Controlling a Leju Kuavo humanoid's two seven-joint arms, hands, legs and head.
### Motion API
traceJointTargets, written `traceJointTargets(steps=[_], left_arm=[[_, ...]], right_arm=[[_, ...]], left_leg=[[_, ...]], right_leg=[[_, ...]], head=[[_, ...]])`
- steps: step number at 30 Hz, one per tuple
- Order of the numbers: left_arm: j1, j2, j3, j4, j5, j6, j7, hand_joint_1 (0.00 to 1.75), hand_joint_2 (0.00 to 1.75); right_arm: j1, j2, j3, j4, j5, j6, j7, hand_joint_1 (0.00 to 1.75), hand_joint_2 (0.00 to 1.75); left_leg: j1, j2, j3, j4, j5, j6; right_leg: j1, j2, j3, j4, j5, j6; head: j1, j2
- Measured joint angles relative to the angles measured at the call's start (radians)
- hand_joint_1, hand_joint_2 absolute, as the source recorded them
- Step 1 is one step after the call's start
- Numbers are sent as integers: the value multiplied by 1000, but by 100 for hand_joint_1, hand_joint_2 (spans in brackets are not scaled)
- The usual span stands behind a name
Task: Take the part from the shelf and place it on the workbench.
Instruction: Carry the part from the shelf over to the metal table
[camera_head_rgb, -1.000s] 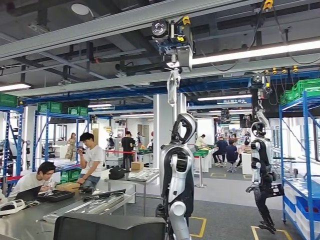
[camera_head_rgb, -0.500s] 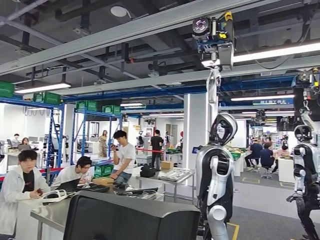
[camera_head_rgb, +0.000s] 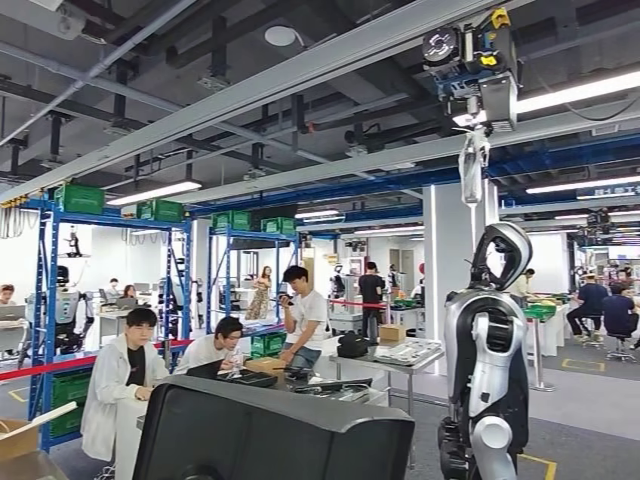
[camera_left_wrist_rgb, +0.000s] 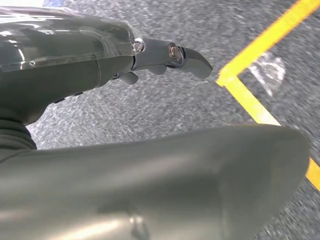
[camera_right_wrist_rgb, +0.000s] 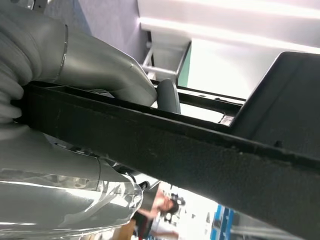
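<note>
The part (camera_head_rgb: 272, 430) is a large black moulded panel that fills the bottom middle of the head view. In the right wrist view my right hand (camera_right_wrist_rgb: 105, 65) grips the edge of the black part (camera_right_wrist_rgb: 188, 145), its thick grey thumb lying over the rim. My left hand (camera_left_wrist_rgb: 94, 60) hangs over grey carpet with its dark fingers (camera_left_wrist_rgb: 177, 52) stretched out and nothing in them. Behind the part stands a steel workbench (camera_head_rgb: 362, 392) with dark trays on it.
Another silver humanoid (camera_head_rgb: 487, 360) hangs from an overhead rail at the right. People (camera_head_rgb: 124, 375) sit and stand at the bench's far side. Blue shelving (camera_head_rgb: 49, 300) with green crates lines the left. A cardboard box (camera_head_rgb: 19, 435) is at the bottom left. A yellow floor line (camera_left_wrist_rgb: 256, 107) runs under my left hand.
The camera has turned left, so the whole scene has slid to the right. The black part now takes up more of the bottom of the head view.
</note>
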Motion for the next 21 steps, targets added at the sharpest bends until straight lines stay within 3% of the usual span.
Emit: traceJointTargets(steps=[2,4,5,7,9,11,13,14,15,16,18,20,21], left_arm=[[1,0,0,0,0,0,1,0,175],[-2,-1,2,0,1,1,2,0,175],[-3,-2,3,0,1,1,3,0,175],[0,-2,8,0,2,1,5,0,175],[3,-2,12,0,2,2,5,0,175],[0,-2,14,0,3,2,6,0,175],[-2,-2,15,0,3,1,7,0,175],[-2,-2,15,0,3,1,7,0,175],[-2,-2,16,0,3,1,7,0,175],[-1,-3,16,0,3,1,7,0,175],[-2,-6,16,0,3,1,7,0,175],[-3,-9,16,0,3,1,8,0,175],[-2,-9,16,0,3,1,9,0,175]], right_arm=[[-1,1,2,1,-2,1,0,175,175],[-3,2,3,1,-5,3,1,175,175],[-4,2,4,1,-6,4,2,175,175],[-5,3,7,0,-8,6,4,175,175],[-6,4,8,-1,-11,8,5,175,175],[-6,2,8,-1,-15,9,6,175,175],[-4,-2,9,0,-16,10,7,175,175],[-2,-3,9,0,-17,11,7,175,175],[-1,-4,10,0,-17,11,8,175,175],[-1,-4,10,0,-17,11,8,175,175],[-2,-5,10,-1,-18,11,8,175,175],[-5,-5,11,-2,-18,11,8,175,175],[-5,-4,11,-2,-18,11,8,175,175]], left_leg=[[3,29,69,-122,54,-6],[-1,54,115,-211,80,2],[-5,57,119,-223,79,9],[-8,42,116,-225,80,26],[-9,28,115,-227,84,39],[-10,13,114,-228,86,48],[-15,-7,113,-228,86,54],[-18,-18,113,-228,87,55],[-20,-29,114,-228,87,56],[-21,-40,115,-227,87,56],[-22,-62,117,-227,88,55],[-19,-81,111,-226,91,50],[-18,-90,107,-227,94,45]], right_leg=[[0,-18,2,3,-5,8],[5,-33,2,10,-12,21],[7,-40,2,11,-15,28],[5,-50,5,11,-18,38],[-1,-24,-5,40,-45,46],[-3,17,-52,147,-108,48],[-3,32,-112,273,-155,45],[-2,34,-126,297,-152,41],[0,37,-123,283,-131,37],[3,44,-103,233,-95,30],[7,79,-48,103,-25,16],[10,104,-19,33,-2,10],[11,101,-17,26,-4,10]], head=[[0,0],[0,0],[0,0],[0,0],[0,0],[0,0],[0,0],[0,0],[0,0],[0,0],[0,0],[0,0],[0,0]])
